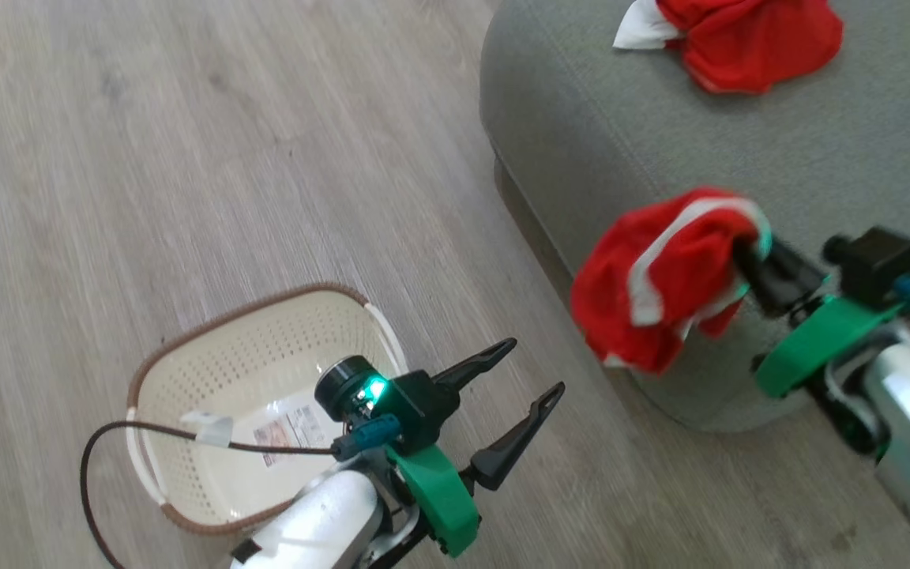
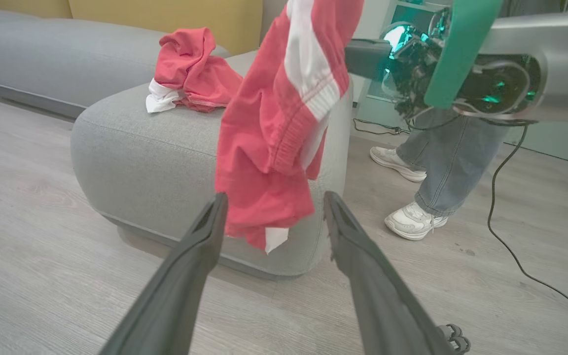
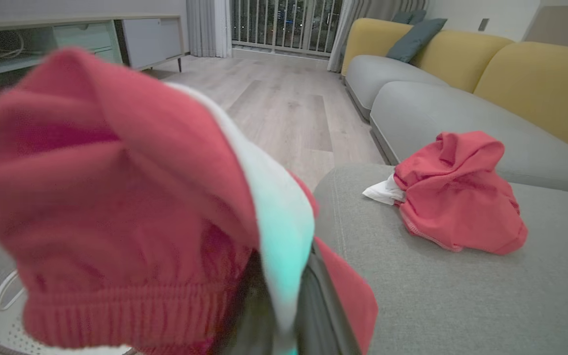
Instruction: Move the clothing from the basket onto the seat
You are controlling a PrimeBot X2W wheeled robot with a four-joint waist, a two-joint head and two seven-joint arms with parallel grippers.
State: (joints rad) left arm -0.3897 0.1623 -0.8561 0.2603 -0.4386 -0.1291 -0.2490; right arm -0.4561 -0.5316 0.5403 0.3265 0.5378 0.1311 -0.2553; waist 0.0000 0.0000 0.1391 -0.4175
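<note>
One red garment with white trim [image 1: 660, 276] hangs from my right gripper [image 1: 747, 254], which is shut on it, just off the front corner of the grey seat [image 1: 818, 150]. A second red garment [image 1: 747, 39] lies crumpled on top of the seat, further back. The cream basket [image 1: 210, 371] stands on the floor at the lower left with nothing but a label sticker on its floor. My left gripper [image 1: 534, 366] is open beside the basket, pointing at the hanging garment [image 2: 274, 123]. From the right wrist, the held garment [image 3: 116, 197] hides most of the fingers.
A person in jeans and white shoes [image 2: 412, 222] stands on the wooden floor beyond the seat's corner. Black cables [image 2: 511, 236] trail there. More grey cushions with yellow backs [image 3: 535, 74] run behind the seat. A low cabinet [image 3: 91, 39] lines the far wall.
</note>
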